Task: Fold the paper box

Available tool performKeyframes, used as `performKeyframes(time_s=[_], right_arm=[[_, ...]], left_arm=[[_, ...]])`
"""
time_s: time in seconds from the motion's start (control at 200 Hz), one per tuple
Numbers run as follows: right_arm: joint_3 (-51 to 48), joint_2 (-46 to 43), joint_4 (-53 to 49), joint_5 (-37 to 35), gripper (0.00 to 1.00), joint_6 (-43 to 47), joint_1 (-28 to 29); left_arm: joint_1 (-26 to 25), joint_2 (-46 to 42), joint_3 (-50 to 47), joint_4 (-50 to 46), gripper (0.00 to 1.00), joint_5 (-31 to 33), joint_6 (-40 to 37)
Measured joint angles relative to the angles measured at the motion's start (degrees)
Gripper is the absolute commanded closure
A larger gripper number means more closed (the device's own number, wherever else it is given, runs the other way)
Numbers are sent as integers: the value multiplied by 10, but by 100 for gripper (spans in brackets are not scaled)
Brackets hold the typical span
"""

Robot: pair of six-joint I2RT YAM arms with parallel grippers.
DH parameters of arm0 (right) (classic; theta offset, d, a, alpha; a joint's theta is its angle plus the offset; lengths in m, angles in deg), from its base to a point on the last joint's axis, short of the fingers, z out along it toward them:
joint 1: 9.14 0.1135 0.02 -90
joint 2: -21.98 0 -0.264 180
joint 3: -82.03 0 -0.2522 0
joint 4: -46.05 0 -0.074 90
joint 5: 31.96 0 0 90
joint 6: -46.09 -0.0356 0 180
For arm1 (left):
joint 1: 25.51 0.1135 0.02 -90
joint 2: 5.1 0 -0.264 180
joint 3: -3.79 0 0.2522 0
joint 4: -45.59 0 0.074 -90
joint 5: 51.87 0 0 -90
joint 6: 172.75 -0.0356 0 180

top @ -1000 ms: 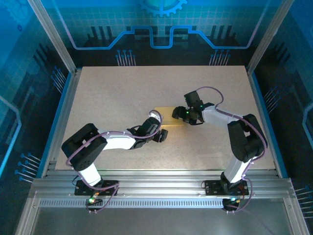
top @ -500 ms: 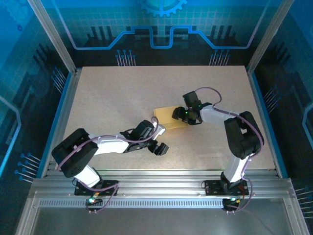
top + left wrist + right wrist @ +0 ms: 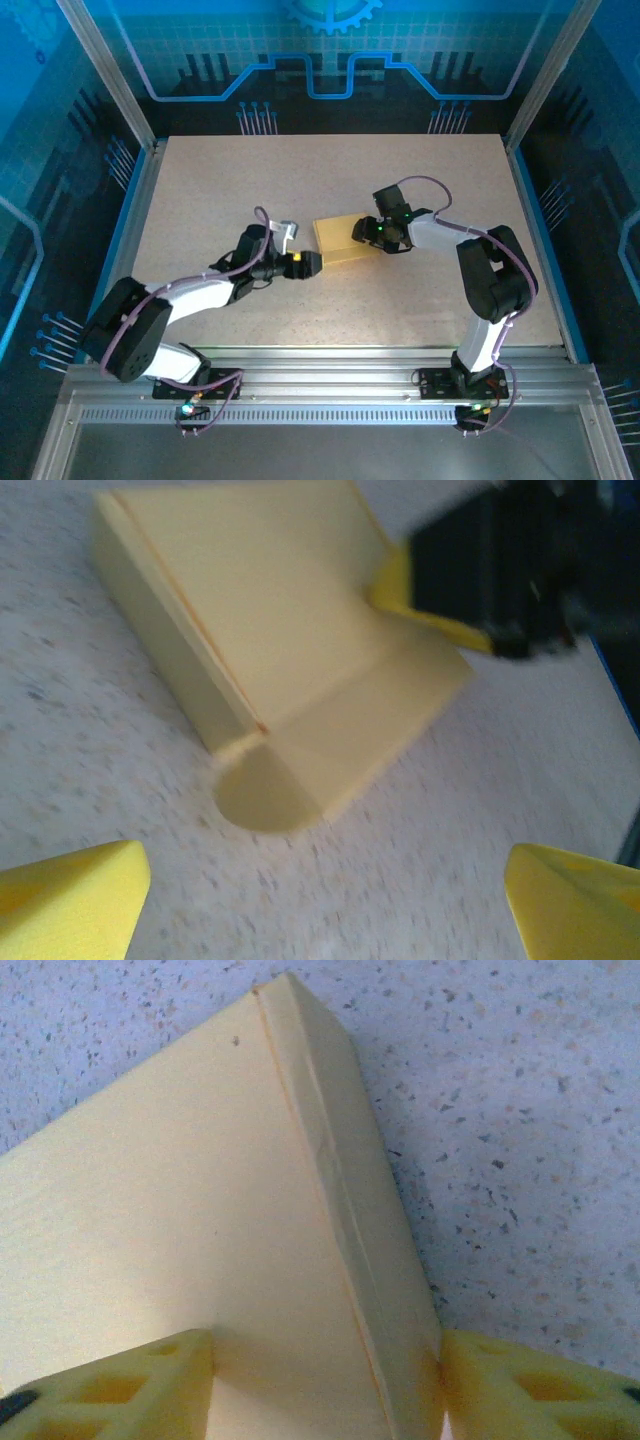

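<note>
**A:** Top external view: the paper box sits mid-bench and looks mostly boxed up. The left claw is just beside its near-left end, jaws wide apart with nothing in them. The right claw is on the far-right end. Which step is this?

**B:** Closing the end, I reckon. In the left wrist view the end flap hangs open, with a rounded tab down on the bench, not tucked in. The right claw straddles the other end, one finger against the side wall and the other over the top face. Can't tell if it's properly pinching or only bracing.

**A:** Next move?

**B:** Probably the left claw gets behind that flap and pushes it up into the opening while the right one stops the box sliding. It's thin card, so go gentle or the crease buckles.

**A:** Room?

**B:** Plenty. There's bare bench all round, and the bench edges and frame posts are well apart from the box. The only tight spot is two claws facing each other across one small box.
</note>
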Motion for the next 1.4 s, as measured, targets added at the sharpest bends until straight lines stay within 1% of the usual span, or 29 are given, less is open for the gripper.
performKeyframes(time_s=[0.075,0.16,0.225,0.25,0.33,0.355,0.555,0.64,0.66,0.79,0.915,1.101,1.401], right_arm=[[2,0,0,0,48,4,0],[2,0,-1,0,48,7,0],[2,0,-1,0,48,10,0],[2,0,-1,0,48,12,0],[2,0,-1,0,47,16,0],[2,0,-1,1,47,17,0],[1,0,3,10,41,27,-2],[1,0,4,18,39,32,-3],[0,0,5,19,38,35,-3],[-8,-1,14,36,34,42,-13],[-13,-2,21,54,32,51,-25],[-17,-2,33,84,33,70,-45],[-34,-1,80,177,32,75,-97]], left_arm=[[3,55,55,-17,26,18,47],[3,103,104,-39,38,28,78],[3,134,141,-72,43,40,92],[3,146,156,-87,47,46,97],[3,170,194,-126,50,63,99],[3,176,202,-136,53,68,99],[12,198,232,-170,55,72,99],[16,210,233,-173,58,70,99],[17,212,232,-172,60,64,100],[20,213,233,-165,65,55,101],[22,213,231,-156,68,44,101],[28,213,216,-128,69,25,106],[45,212,173,-56,67,-14,119]])
